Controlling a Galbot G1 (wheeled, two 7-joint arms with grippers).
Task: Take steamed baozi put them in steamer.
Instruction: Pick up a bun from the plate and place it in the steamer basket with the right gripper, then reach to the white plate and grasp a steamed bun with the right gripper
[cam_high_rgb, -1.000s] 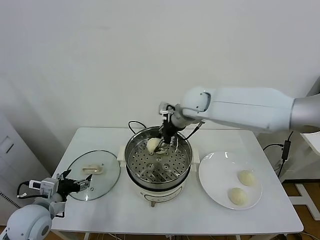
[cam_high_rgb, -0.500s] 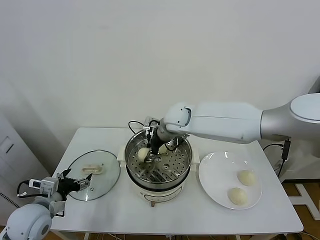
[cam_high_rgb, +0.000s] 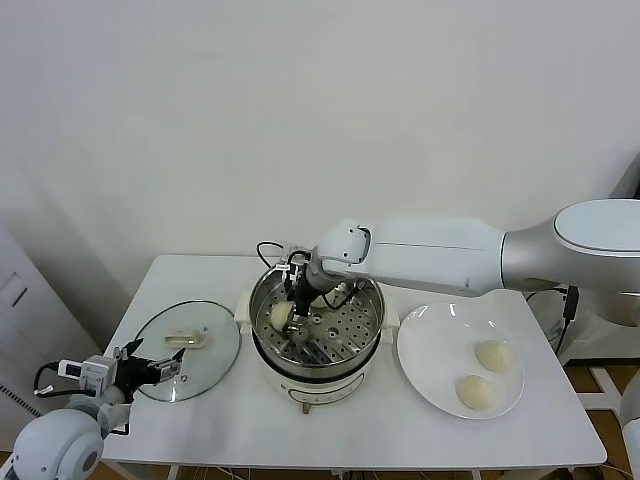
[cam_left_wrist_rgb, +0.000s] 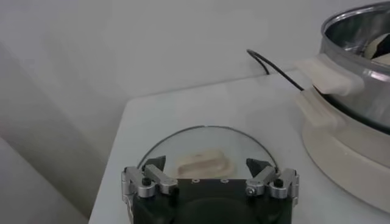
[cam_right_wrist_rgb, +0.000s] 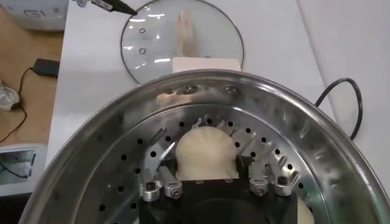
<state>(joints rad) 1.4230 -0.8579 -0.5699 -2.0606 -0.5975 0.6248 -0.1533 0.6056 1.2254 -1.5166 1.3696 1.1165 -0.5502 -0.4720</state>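
Note:
The steamer (cam_high_rgb: 268, 352) stands mid-table, a shiny steel pot on a white base. My right gripper (cam_high_rgb: 289, 309) reaches into it from the right, shut on a cream-white baozi (cam_high_rgb: 281, 316) held low over the left part of the perforated tray. In the right wrist view the baozi (cam_right_wrist_rgb: 204, 146) sits between the fingers (cam_right_wrist_rgb: 166, 172) of that gripper (cam_right_wrist_rgb: 205, 163), inside the steamer (cam_right_wrist_rgb: 91, 164). Two more baozi (cam_high_rgb: 492, 355) (cam_high_rgb: 476, 392) lie on the white plate (cam_high_rgb: 420, 332). My left gripper (cam_high_rgb: 165, 368) is parked open at the front left, by the glass lid (cam_high_rgb: 200, 362).
The lid also shows in the left wrist view (cam_left_wrist_rgb: 201, 141), just beyond the open left gripper (cam_left_wrist_rgb: 206, 164), and in the right wrist view (cam_right_wrist_rgb: 183, 36). The steamer (cam_left_wrist_rgb: 359, 79) and its black cord (cam_left_wrist_rgb: 274, 66) lie to the right of the lid. A white wall backs the table.
My right gripper has carried the baozi from the back of the steamer towards its left side and lower over the tray. The left arm has not moved.

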